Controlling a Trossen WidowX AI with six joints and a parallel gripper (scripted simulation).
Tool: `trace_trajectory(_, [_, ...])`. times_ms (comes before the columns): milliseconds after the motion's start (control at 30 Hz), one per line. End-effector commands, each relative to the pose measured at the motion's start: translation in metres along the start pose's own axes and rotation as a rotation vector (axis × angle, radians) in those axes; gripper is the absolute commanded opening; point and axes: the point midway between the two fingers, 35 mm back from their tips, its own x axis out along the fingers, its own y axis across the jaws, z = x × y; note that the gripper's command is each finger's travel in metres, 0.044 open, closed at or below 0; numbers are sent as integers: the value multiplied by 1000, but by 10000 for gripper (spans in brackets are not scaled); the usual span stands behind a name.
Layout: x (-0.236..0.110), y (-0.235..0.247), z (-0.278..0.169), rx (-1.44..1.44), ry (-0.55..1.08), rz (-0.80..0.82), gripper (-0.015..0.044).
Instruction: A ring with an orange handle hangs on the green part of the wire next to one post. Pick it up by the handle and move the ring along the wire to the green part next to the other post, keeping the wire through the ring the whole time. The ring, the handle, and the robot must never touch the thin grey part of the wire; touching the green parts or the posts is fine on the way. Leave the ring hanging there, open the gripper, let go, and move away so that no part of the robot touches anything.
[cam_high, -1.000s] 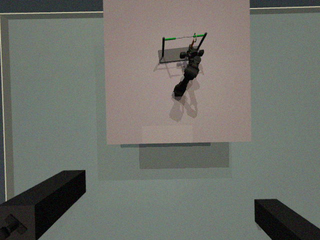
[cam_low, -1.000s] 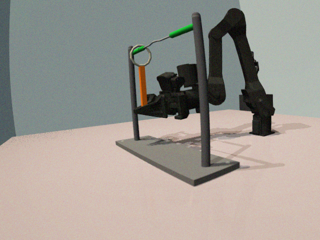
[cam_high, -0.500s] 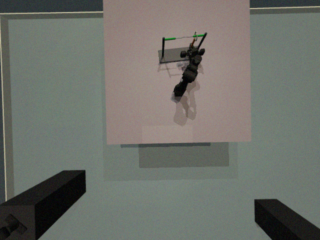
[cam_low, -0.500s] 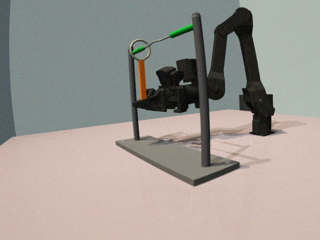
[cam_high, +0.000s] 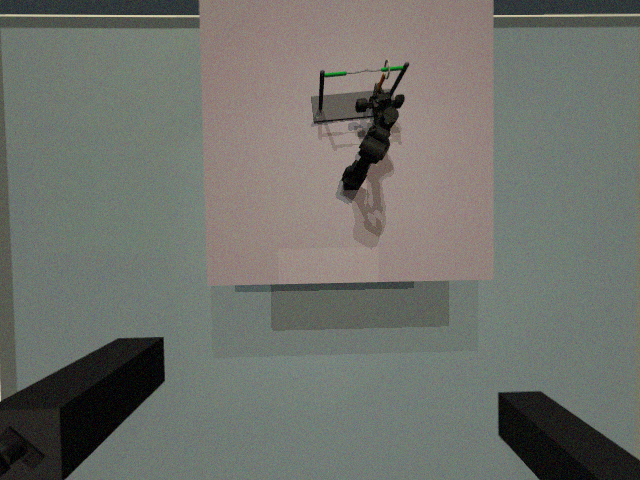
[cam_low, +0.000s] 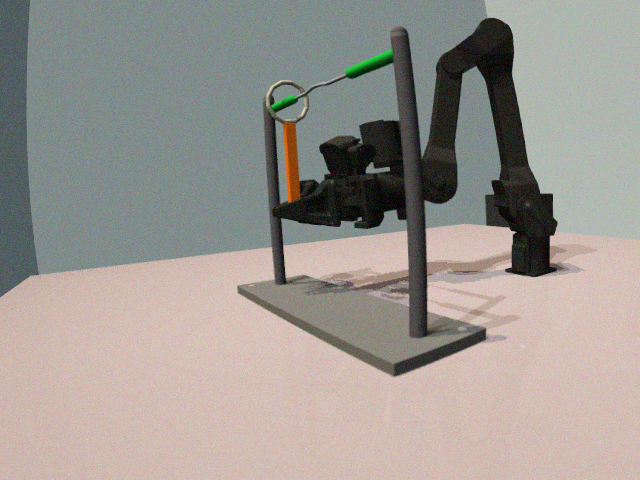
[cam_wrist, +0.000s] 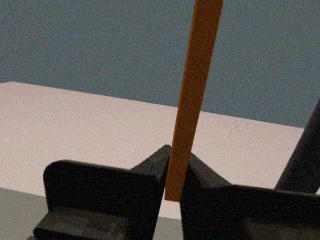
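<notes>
The pale ring is around the green part beside the right post in the top view, near its inner end. Its top stands above the wire; whether its sides touch the wire cannot be told. The orange handle points down, slightly tilted in the wrist view. My gripper is shut on the handle's lower end, well below the wire. The thin grey part leads to the other green part.
The right post in the top camera stands close beside the gripper. The other post stands at the far end of the grey base plate. The arm reaches over the plate.
</notes>
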Motion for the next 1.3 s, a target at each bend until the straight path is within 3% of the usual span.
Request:
trace_trajectory(0, [0, 1, 0, -2, 0, 3, -150])
trace_trajectory(1267, [1, 41, 0, 20, -7, -12, -150])
